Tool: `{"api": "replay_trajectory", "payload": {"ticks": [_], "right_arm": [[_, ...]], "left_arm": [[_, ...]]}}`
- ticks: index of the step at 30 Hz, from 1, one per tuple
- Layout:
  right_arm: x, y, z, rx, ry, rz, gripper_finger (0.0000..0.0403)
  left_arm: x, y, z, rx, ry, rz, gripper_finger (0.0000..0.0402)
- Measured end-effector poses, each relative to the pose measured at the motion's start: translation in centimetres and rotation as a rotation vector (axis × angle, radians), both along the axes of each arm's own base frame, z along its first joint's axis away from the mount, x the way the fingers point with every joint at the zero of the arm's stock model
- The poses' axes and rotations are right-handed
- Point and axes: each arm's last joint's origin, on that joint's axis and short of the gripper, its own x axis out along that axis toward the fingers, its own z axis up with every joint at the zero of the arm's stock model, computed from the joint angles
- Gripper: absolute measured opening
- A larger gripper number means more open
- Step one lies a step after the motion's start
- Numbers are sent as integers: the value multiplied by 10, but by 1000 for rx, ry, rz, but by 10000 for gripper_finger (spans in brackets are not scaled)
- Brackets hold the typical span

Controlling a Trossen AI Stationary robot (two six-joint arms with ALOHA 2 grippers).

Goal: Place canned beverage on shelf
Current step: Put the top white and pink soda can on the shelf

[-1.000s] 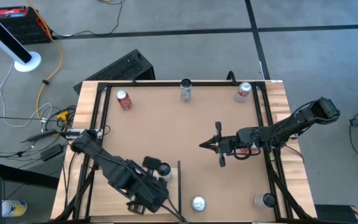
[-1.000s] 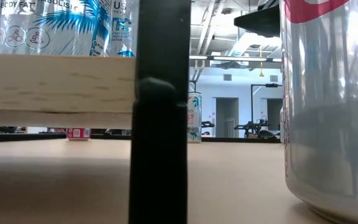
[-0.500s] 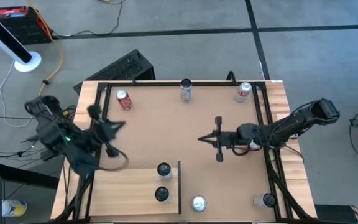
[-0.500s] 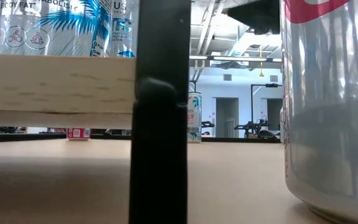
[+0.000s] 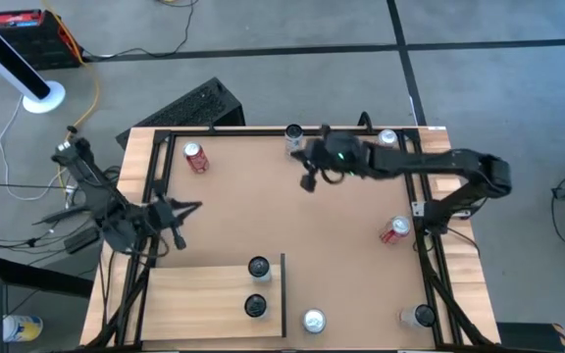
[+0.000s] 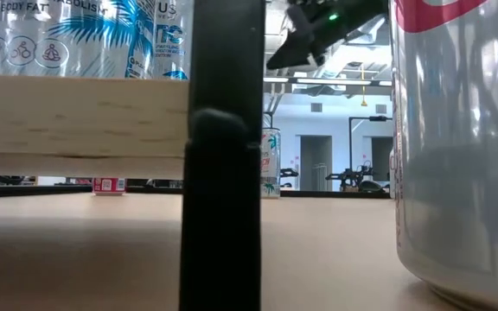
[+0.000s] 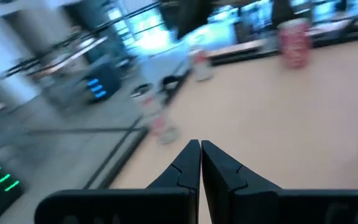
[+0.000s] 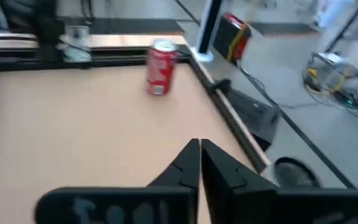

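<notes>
The shelf [image 5: 199,299], a pale board with a black rail, lies at the table's near left and bears two upright cans [image 5: 259,267] [image 5: 254,306]; in the low view two cans stand on the board [image 6: 76,112]. My left gripper [image 5: 196,205] [image 7: 200,144] is shut and bare at the table's left edge, beyond the shelf's far side. My right gripper [image 5: 302,157] [image 8: 200,144] is shut and bare, high over the far middle of the table, pointing toward an upright red can [image 5: 196,157] [image 8: 161,67] at the far left.
A silver can [image 5: 293,140] stands at the far middle beside my right gripper, and another can [image 5: 387,141] at the far right. A red can [image 5: 394,229] stands upright at the right. Two more cans [image 5: 313,321] [image 5: 422,316] stand near the front edge.
My left gripper has drawn back from over the shelf toward the table's left edge, swinging round, and a second can now shows standing on the shelf. My right gripper has risen and swung from the right middle toward the far edge, staying shut.
</notes>
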Motion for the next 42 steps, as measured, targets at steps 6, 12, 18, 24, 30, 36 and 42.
{"api": "replay_trajectory", "payload": {"ticks": [6,12,18,24,30,36,42], "right_arm": [[9,-53,21,7,42,-20,105],[-4,-87,34,120,46,67,178],[-14,-91,38,157,42,99,233],[-12,-87,38,242,11,71,244],[-8,-79,36,211,46,113,244],[-21,-102,36,232,27,16,245],[-18,-118,21,261,61,-16,245]], "left_arm": [[-7,16,-13,34,-148,-361,0],[-21,37,-26,113,-303,-401,0],[-24,36,-56,-41,-389,-618,0],[-15,28,-89,-113,-304,-686,0],[-14,30,-90,-140,-307,-623,0],[-13,29,-92,-175,-283,-623,0],[-14,30,-91,-118,-288,-624,0]]}}
